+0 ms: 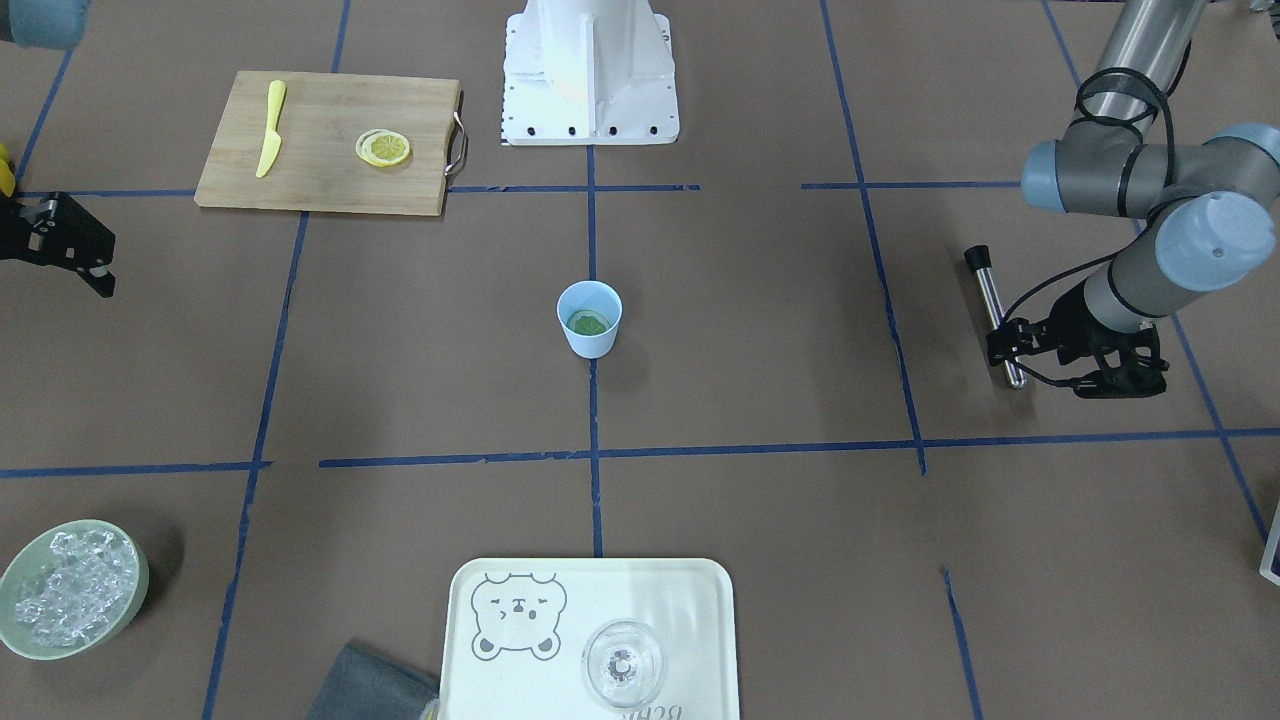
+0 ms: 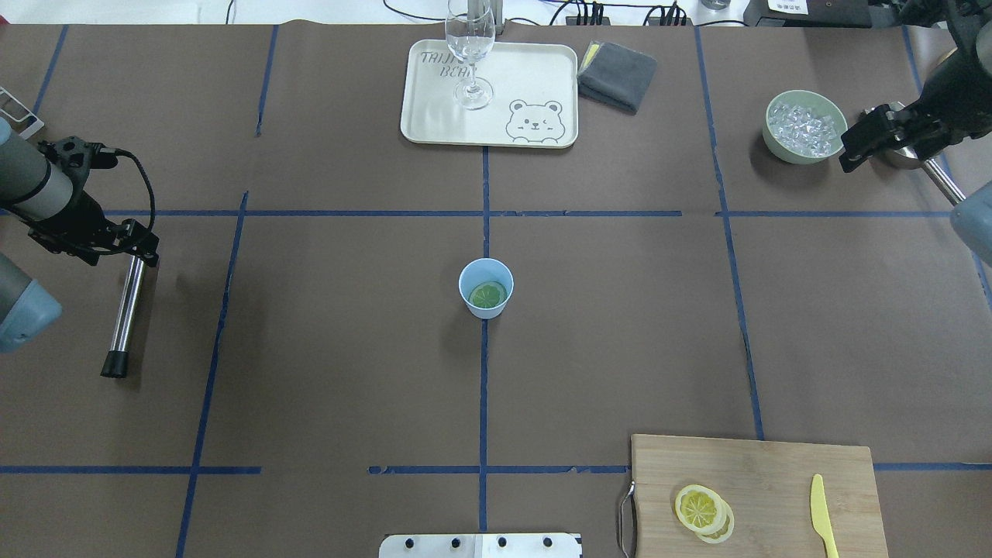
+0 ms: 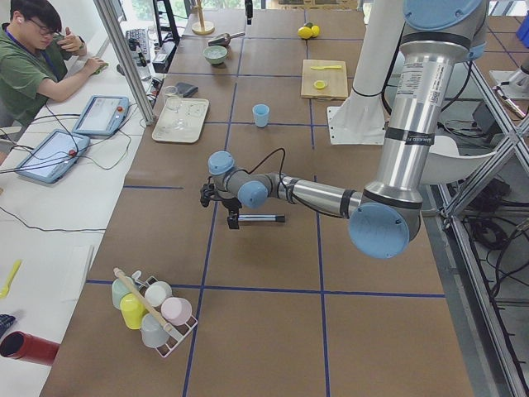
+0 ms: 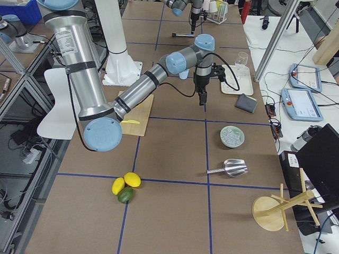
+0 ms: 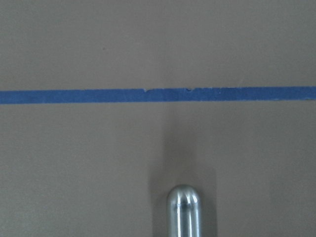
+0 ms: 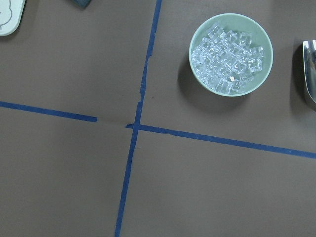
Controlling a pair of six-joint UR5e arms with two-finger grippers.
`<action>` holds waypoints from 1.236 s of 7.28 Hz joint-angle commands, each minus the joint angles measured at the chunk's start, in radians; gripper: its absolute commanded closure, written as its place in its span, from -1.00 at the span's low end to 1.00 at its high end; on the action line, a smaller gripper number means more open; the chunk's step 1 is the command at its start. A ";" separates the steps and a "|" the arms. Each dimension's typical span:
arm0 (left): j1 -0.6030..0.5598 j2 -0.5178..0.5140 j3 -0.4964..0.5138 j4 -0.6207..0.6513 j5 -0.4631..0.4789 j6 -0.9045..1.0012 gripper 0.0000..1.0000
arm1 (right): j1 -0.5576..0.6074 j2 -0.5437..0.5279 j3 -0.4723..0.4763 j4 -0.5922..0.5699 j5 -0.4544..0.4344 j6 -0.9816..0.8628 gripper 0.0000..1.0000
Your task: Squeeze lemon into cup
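Where the cup (image 2: 487, 311) stands: lemon (image 2: 488, 295) lies inside.
Left claw (image 2: 143, 252): at steel rod (image 2: 126, 314); it is open.
Right claw (image 2: 851, 155): likewise open.
Next: perhaps rod presses lemon.

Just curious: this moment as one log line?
thin lemon slice in light-blue cup; left gripper at steel rod; right gripper near pale-green ice bowl

Silver-grey robot wearing pale-blue joint caps (image 1: 1215, 240)
Black cables (image 1: 1165, 140) are looping along the left arm (image 1: 1125, 285) to its black gripper (image 1: 1008, 345); the white base (image 1: 590, 90) is showing dark bolt holes.
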 commanded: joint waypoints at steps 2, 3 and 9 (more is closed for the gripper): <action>0.002 0.000 0.004 -0.014 0.000 -0.002 -0.65 | 0.002 0.000 0.001 0.001 0.000 0.002 -1.00; 0.002 0.000 0.002 -0.014 0.000 -0.002 -0.49 | 0.002 0.000 0.001 0.001 0.000 0.002 -1.00; 0.018 0.000 0.004 -0.014 0.000 -0.002 -0.43 | 0.004 0.000 0.001 0.001 0.003 0.004 -1.00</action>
